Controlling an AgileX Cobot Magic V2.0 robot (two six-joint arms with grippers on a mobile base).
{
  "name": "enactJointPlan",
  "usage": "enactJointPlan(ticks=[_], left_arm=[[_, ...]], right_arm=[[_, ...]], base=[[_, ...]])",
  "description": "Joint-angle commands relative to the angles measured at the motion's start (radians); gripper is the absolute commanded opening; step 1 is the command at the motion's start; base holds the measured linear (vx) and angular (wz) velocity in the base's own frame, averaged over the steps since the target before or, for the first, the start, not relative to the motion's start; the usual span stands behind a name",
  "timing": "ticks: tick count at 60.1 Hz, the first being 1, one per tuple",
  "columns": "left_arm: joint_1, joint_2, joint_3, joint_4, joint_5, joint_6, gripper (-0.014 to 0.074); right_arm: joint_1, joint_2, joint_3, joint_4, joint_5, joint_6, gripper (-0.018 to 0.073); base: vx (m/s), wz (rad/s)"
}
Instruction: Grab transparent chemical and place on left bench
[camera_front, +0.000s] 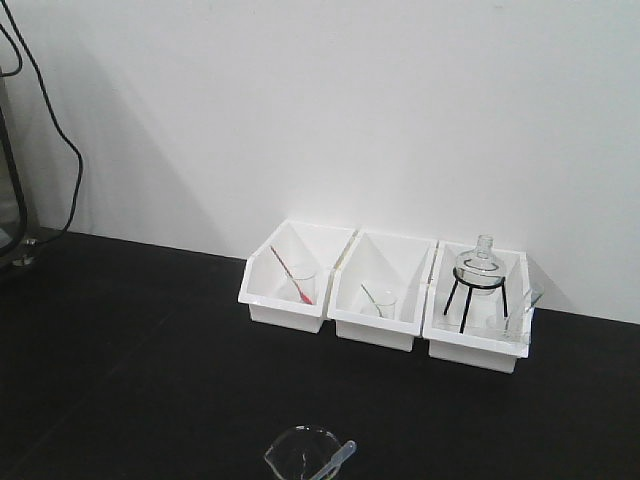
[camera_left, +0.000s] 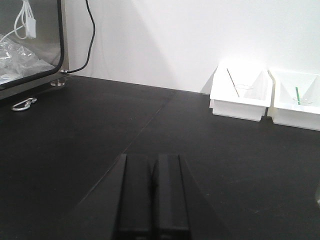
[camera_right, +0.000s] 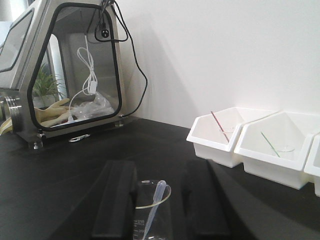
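My right tool (camera_right: 159, 200) stands spread, its two black fingers (camera_right: 116, 202) flanking a clear beaker (camera_right: 152, 212) without touching it. The transparent chemical (camera_right: 154, 205), a clear pipette, leans inside that beaker, bulb above the rim. My left tool (camera_left: 154, 195) is pressed together, empty, low over the black tabletop (camera_left: 90, 130). Three white bins (camera_front: 375, 290) line the wall.

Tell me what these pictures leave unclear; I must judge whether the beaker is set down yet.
- Beaker base: cut off by the bottom edge in the right wrist and front views, so contact with the bench is unknown.
- Right gripper grip: jaws flank the beaker, contact unclear.
- Dropper tip: blurred behind glass.
- Beaker markings: too small.
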Motion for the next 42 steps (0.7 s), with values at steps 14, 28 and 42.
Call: enactJointPlan(ticks=[14, 28, 42], left_arm=[[-0.002, -0.019, 0.016, -0.001, -0.078, -0.008, -0.0003], [-0.002, -0.019, 0.016, -0.001, -0.078, -0.008, -0.0003], [-0.002, -0.019, 0.016, -0.001, -0.078, -0.008, -0.0003]], right_arm=[[-0.002, -0.082, 0.016, 0.431, -0.038, -0.09, 0.0084], [-0.002, -0.381, 0.016, 0.814, 0.164, -0.604, -0.0011], [-0.001, -0.594, 0.014, 0.901, 0.163, -0.924, -0.0007]], base=[[0.0, 0.0], [0.0, 0.0], [0.0, 0.0]])
